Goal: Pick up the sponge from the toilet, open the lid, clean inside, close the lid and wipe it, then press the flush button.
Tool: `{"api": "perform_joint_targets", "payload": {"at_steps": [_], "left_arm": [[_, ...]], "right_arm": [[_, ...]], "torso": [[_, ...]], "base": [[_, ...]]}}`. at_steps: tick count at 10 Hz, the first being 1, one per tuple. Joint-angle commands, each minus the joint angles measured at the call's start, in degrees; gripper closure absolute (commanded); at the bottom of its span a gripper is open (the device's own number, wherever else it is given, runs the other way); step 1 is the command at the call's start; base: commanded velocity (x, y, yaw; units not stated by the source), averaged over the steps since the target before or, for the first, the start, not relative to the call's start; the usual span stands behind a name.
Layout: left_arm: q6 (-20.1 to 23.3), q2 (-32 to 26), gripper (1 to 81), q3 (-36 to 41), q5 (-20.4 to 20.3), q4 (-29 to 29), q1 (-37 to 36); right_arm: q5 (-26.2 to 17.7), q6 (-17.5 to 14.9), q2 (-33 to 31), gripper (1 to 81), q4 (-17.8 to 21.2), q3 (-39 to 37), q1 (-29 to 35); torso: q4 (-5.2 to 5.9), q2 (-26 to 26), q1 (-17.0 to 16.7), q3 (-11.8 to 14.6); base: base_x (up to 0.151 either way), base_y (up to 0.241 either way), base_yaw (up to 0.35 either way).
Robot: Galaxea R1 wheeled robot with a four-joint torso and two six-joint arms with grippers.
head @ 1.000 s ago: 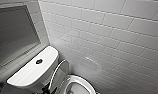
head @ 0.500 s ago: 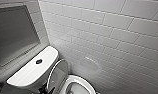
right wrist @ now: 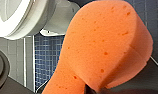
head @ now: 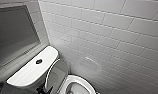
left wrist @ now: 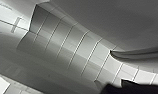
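The lid (head: 56,74) of the toilet (head: 30,73) is being raised toward the tank, its grey inner face turned toward the open bowl, so the opening step is still under way. The sponge (right wrist: 105,50) sits close in front of the right wrist camera. The fingers of the right gripper (right wrist: 95,88) appear closed on its narrow middle, though they are hard to make out. Behind the sponge, the bowl shows from the side, over a blue tiled floor (right wrist: 48,57), so the sponge seems to be beside the bowl and not inside it. The step in hand is opening the lid. Cleaning inside will then call for lifting the sponge over the rim (head: 78,85) and pressing it against the inner wall without loosening the grip. The flush button (head: 39,61) lies untouched in the middle of the tank top. Whether the left gripper (left wrist: 135,88) is open or closed cannot be told.
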Motion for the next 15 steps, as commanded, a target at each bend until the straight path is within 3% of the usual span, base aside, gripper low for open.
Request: {"api": "perform_joint_targets", "payload": {"at_steps": [1,5,9,12,15], "left_arm": [[1.1,-2.9,1.0,1.3,-4.6,7.4,-5.2],[1.7,-2.4,1.0,-0.7,-6.7,8.5,-5.2],[0.7,-1.1,1.0,-9.8,-13.2,11.7,-3.8],[-1.7,-3.9,1.0,-10.1,-13.5,14.1,-0.1],[-4.4,-5.0,1.0,-13.5,-19.6,15.0,5.2]], "right_arm": [[-2.3,-0.2,-2.8,81.1,-1.7,2.8,0.7],[-2.2,-0.1,-3.4,81.1,-1.7,4.6,0.2],[-1.1,-0.1,-5.4,81.1,-1.7,7.8,-0.8],[-1.1,-0.3,-4.1,81.1,-1.7,7.5,-0.4],[-1.1,-0.4,-3.4,81.1,-2.6,7.3,-0.2]], "torso": [[0.0,0.0,0.0,0.0],[0.0,0.0,0.0,0.0],[0.0,0.0,0.0,0.0],[0.0,0.0,0.0,0.0],[-0.06,0.0,0.0,0.0]], "base": [[0.0,0.0,0.0],[0.0,0.0,0.0],[0.0,0.0,0.0],[0.0,0.0,0.0],[0.0,0.0,0.0]]}}
